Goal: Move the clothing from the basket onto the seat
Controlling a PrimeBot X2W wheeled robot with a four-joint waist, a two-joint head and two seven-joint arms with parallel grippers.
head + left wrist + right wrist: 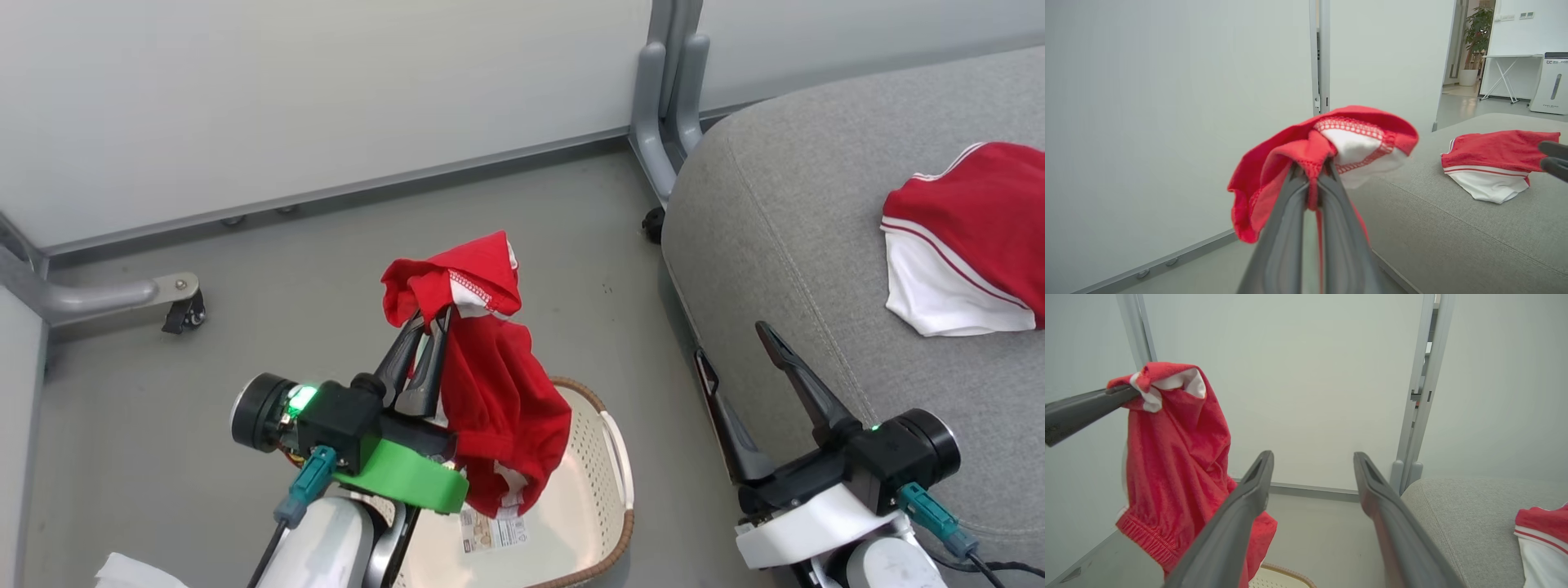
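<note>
A grey floor (326, 269) and white partition walls (286, 98) are lying across the upper left of the head view. The large grey fabric seat (784, 245) is standing at the right, carrying one red-and-white garment (971, 220). At centre the raised left gripper (433, 317) is pinching another red garment (498, 400) above the cream perforated basket (608, 457). The right gripper (732, 341) is hovering at the lower right, fingers spread apart.

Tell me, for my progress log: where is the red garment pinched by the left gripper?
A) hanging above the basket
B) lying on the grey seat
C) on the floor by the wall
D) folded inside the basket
A: the left gripper, shut on the red garment, holds it hanging over the basket, clear of the seat.
</note>
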